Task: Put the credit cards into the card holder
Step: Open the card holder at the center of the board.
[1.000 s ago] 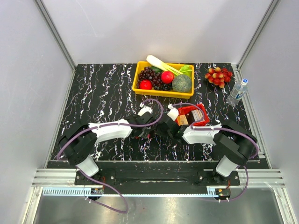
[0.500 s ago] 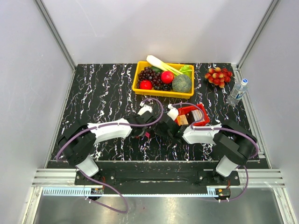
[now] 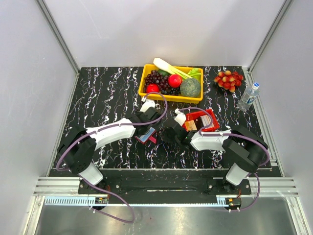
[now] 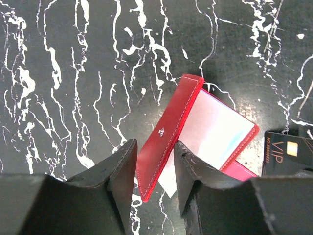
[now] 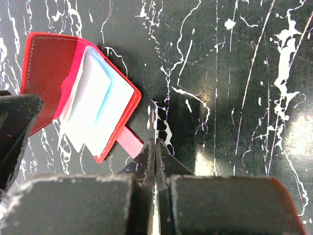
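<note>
The card holder (image 3: 146, 134) lies open on the black marbled table, dark red outside with pale blue-grey inner faces (image 4: 215, 127). My left gripper (image 4: 154, 147) is open above it, and the holder's red flap (image 4: 166, 137) shows between the fingers, which do not pinch it. My right gripper (image 5: 155, 144) is shut on a black credit card (image 5: 155, 120), seen edge-on just right of the holder (image 5: 78, 98). The same card shows its VIP print in the left wrist view (image 4: 288, 152). From above, my left gripper (image 3: 145, 119) is behind the holder and my right gripper (image 3: 168, 132) is to its right.
A bright red tray (image 3: 209, 117) holding a tan card (image 3: 190, 126) sits behind my right arm. A yellow bin of fruit and vegetables (image 3: 171, 83) stands at the back. A red fruit cluster (image 3: 229, 79) and a water bottle (image 3: 249, 96) are at the back right.
My left gripper has drawn back and up from the card holder, which now lies uncovered and open. My right gripper has stayed close beside it with the black card.
</note>
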